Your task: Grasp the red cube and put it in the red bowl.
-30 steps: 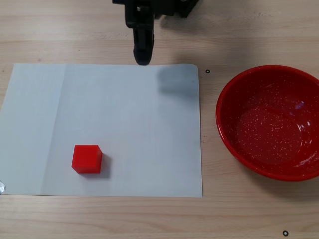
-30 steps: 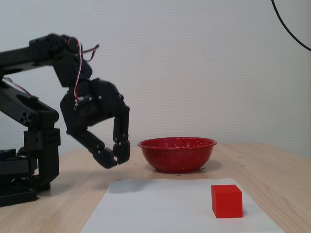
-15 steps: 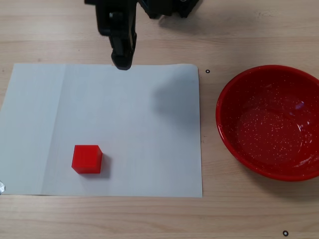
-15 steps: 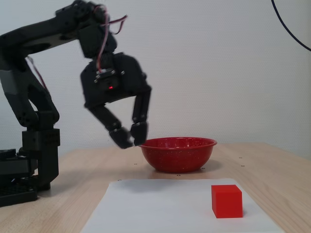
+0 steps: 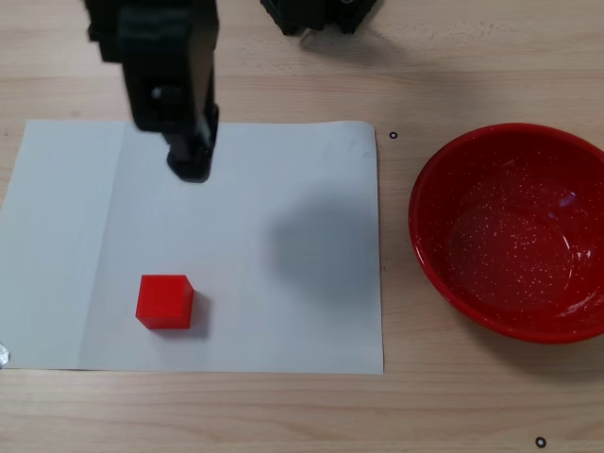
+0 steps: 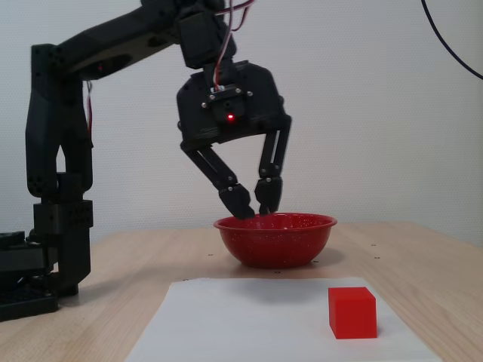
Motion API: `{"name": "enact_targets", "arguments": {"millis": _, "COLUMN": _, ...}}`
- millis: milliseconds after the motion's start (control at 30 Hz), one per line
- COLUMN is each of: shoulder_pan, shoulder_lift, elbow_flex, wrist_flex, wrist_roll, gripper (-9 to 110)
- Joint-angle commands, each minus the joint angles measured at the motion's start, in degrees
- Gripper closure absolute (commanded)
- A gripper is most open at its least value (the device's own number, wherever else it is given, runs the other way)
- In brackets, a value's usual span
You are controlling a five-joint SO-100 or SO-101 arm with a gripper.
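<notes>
The red cube (image 5: pixel 164 301) sits on a white paper sheet (image 5: pixel 283 283), near the middle of its lower edge in a fixed view from above. In the side fixed view the cube (image 6: pixel 352 311) is at the front right. The red bowl (image 5: pixel 514 231) stands off the sheet's right edge, and nothing shows inside it. The bowl (image 6: pixel 275 240) is behind the sheet in the side view. My gripper (image 6: pixel 254 205) hangs well above the table, pointing down. Its fingertips (image 6: pixel 268 197) stand a narrow gap apart with nothing between them. From above, the gripper (image 5: pixel 190 162) is over the sheet's upper part, well above the cube in the picture.
The arm's black base (image 6: pixel 45 256) stands at the left of the side view and at the top edge (image 5: pixel 316 14) from above. Small black marks (image 5: pixel 393 135) dot the wooden table. A black cable (image 6: pixel 453 53) crosses the wall at the upper right.
The arm has risen and reached out over the paper. From above the gripper moved left and down the picture toward the cube's side. The cube and the bowl stayed put.
</notes>
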Motion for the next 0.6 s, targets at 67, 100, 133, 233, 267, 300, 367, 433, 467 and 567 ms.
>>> {"name": "enact_targets", "arguments": {"millis": 67, "shoulder_pan": -0.88, "shoulder_lift": -3.52, "elbow_flex": -13.27, "wrist_flex": 2.29, "wrist_roll": 1.32, "gripper": 101}}
{"name": "enact_targets", "arguments": {"millis": 100, "shoulder_pan": -0.88, "shoulder_lift": -4.92, "elbow_flex": -15.03, "wrist_flex": 2.81, "wrist_roll": 1.41, "gripper": 101}}
{"name": "enact_targets", "arguments": {"millis": 133, "shoulder_pan": -0.88, "shoulder_lift": -6.24, "elbow_flex": -16.7, "wrist_flex": 3.34, "wrist_roll": 1.58, "gripper": 101}}
{"name": "enact_targets", "arguments": {"millis": 233, "shoulder_pan": -0.88, "shoulder_lift": -10.28, "elbow_flex": -21.97, "wrist_flex": 5.01, "wrist_roll": 1.76, "gripper": 101}}
{"name": "enact_targets", "arguments": {"millis": 267, "shoulder_pan": -0.79, "shoulder_lift": -11.6, "elbow_flex": -23.55, "wrist_flex": 5.36, "wrist_roll": 1.76, "gripper": 100}}
{"name": "enact_targets", "arguments": {"millis": 300, "shoulder_pan": -0.79, "shoulder_lift": -12.92, "elbow_flex": -25.31, "wrist_flex": 5.71, "wrist_roll": 1.85, "gripper": 98}}
{"name": "enact_targets", "arguments": {"millis": 367, "shoulder_pan": -0.7, "shoulder_lift": -15.38, "elbow_flex": -28.3, "wrist_flex": 5.98, "wrist_roll": 2.02, "gripper": 95}}
{"name": "enact_targets", "arguments": {"millis": 433, "shoulder_pan": -0.7, "shoulder_lift": -17.75, "elbow_flex": -31.38, "wrist_flex": 6.06, "wrist_roll": 2.2, "gripper": 95}}
{"name": "enact_targets", "arguments": {"millis": 467, "shoulder_pan": -0.7, "shoulder_lift": -18.9, "elbow_flex": -32.7, "wrist_flex": 6.15, "wrist_roll": 2.37, "gripper": 95}}
{"name": "enact_targets", "arguments": {"millis": 567, "shoulder_pan": -0.79, "shoulder_lift": -22.06, "elbow_flex": -36.39, "wrist_flex": 6.15, "wrist_roll": 2.64, "gripper": 94}}
